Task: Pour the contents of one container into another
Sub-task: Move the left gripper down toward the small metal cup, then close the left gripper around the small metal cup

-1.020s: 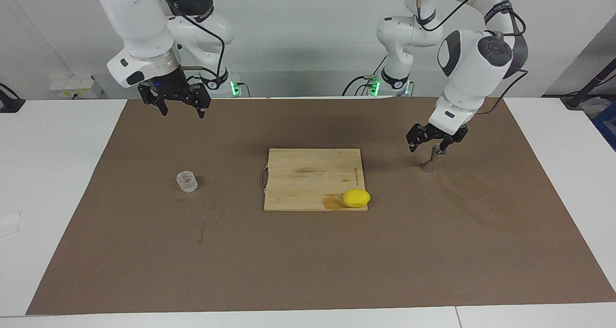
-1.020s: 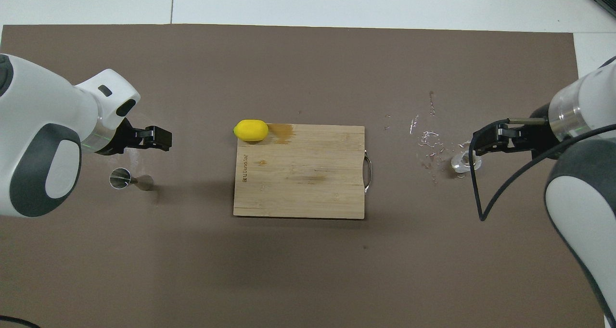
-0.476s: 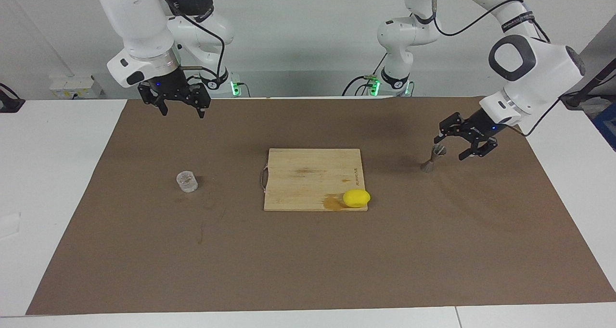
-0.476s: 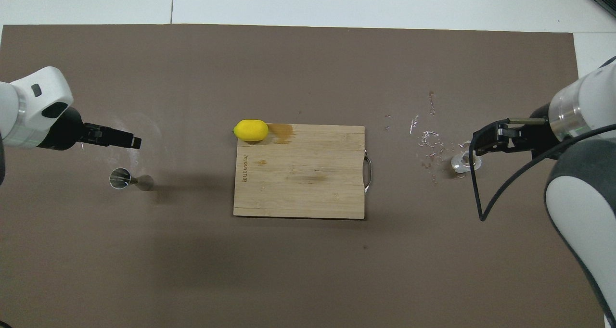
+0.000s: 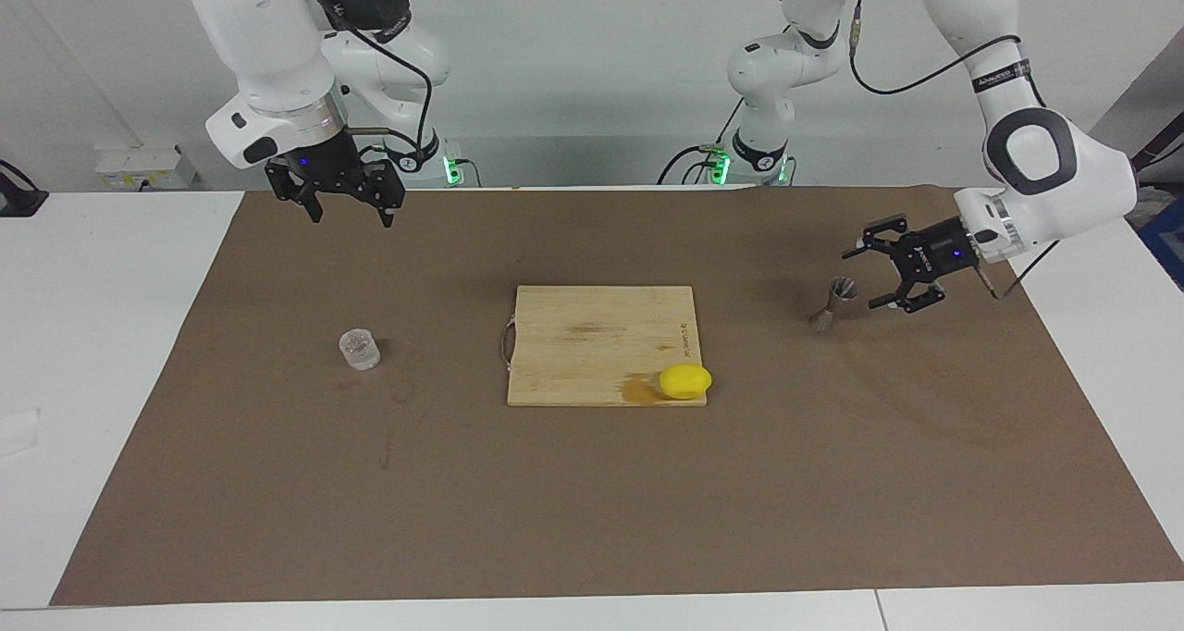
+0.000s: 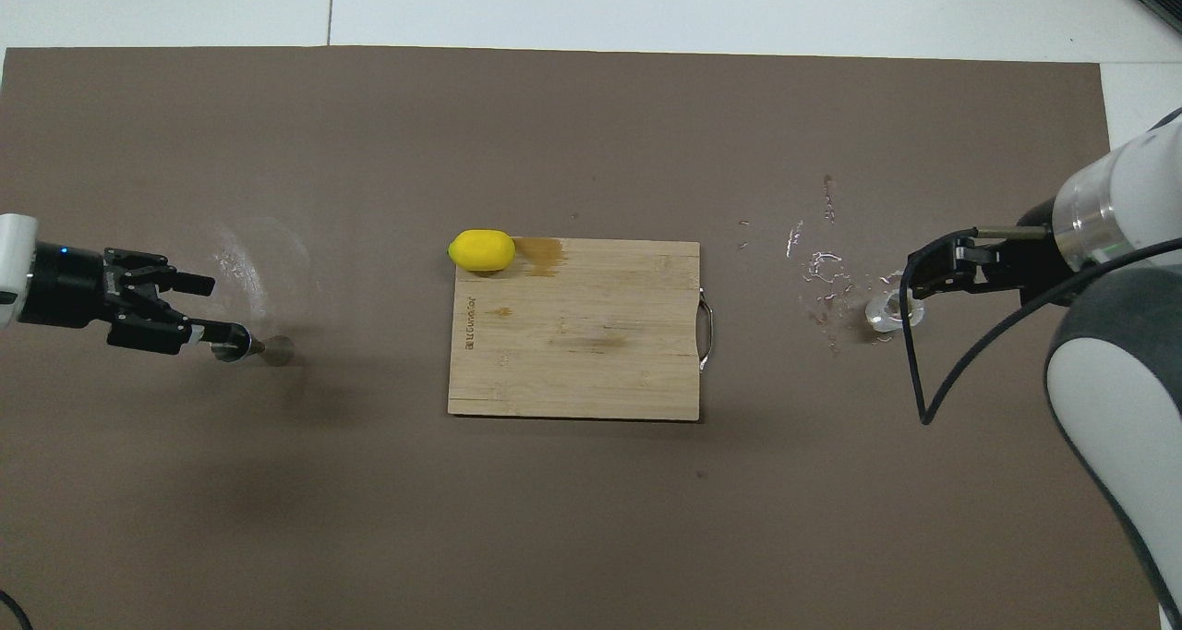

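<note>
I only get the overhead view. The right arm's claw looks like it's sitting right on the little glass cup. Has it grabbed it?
Observer: No. From the facing view, the right claw hangs open, high above the mat; the glass cup stands alone, untouched.
Operator: And the left claw at that metal jigger?
Observer: It's turned sideways, open, level with the jigger's top cone. The jigger stands upright on the mat, not gripped.
</note>
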Available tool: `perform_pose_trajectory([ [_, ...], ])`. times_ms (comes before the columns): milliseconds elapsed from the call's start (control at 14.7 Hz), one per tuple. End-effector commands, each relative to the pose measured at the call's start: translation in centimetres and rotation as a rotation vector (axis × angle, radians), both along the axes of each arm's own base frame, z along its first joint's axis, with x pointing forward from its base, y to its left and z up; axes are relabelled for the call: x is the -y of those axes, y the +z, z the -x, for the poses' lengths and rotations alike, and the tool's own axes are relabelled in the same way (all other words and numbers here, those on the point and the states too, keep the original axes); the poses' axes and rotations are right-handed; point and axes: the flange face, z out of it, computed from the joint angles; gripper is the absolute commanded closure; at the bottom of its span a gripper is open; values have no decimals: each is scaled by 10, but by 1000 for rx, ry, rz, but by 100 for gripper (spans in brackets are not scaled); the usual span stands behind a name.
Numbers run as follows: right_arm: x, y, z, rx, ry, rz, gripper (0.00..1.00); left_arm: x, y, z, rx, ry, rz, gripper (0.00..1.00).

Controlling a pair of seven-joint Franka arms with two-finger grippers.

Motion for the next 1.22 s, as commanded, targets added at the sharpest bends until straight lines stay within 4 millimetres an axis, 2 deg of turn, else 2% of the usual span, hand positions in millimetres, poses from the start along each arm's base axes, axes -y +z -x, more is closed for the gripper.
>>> perform_pose_trajectory([
  [0,2,1,2,12,10,-22,0,-23,-28,6,69,-53,165,0],
  [204,4,1,2,12,7,-22,0,-23,-43,7,199,-114,276,0],
  [408,3,1,2,12,8,-22,0,-13,-69,24,418,-178,386,0],
  [476,3,1,2,12,8,-22,0,-12,-78,23,508,-204,416,0],
  [544,3,1,2,12,8,-22,0,-10,-97,23,570,-210,472,0],
  [612,3,1,2,12,8,-21,0,-19,-116,28,588,-190,516,0],
  [680,3,1,2,12,8,-22,0,-25,-124,31,607,-185,537,0],
  [952,3,0,2,10,8,-22,0,-30,-123,37,681,-180,594,0],
  [1156,3,1,2,12,8,-22,0,-22,-133,41,705,-184,616,0],
])
